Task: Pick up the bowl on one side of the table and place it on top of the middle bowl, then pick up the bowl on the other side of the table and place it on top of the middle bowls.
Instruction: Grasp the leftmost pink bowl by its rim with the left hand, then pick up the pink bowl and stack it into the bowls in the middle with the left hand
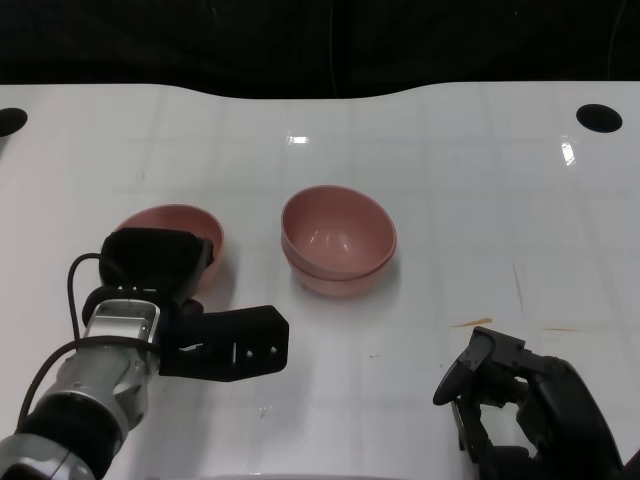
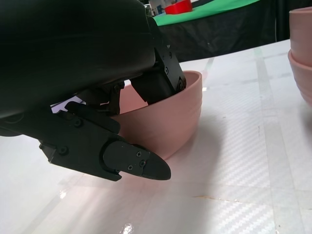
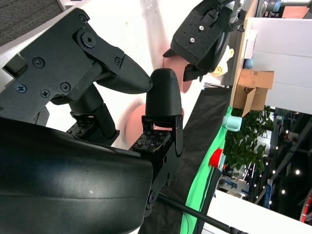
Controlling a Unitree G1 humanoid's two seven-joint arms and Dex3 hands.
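Pink plastic side bowl sits toward the white worktop's left edge, its rim between the left hand's closing fingers, with the stacked pink middle bowls beside it, while the right hand rests empty, fingers closed together.

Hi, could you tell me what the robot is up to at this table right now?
It is stacking pink bowls. One bowl already sits nested in the middle bowl, so the first half looks done. The left hand is now at the remaining side bowl, with fingers over its rim and inside it while the bowl sits on the white table. The right hand rests low near the table's front edge, holding nothing.
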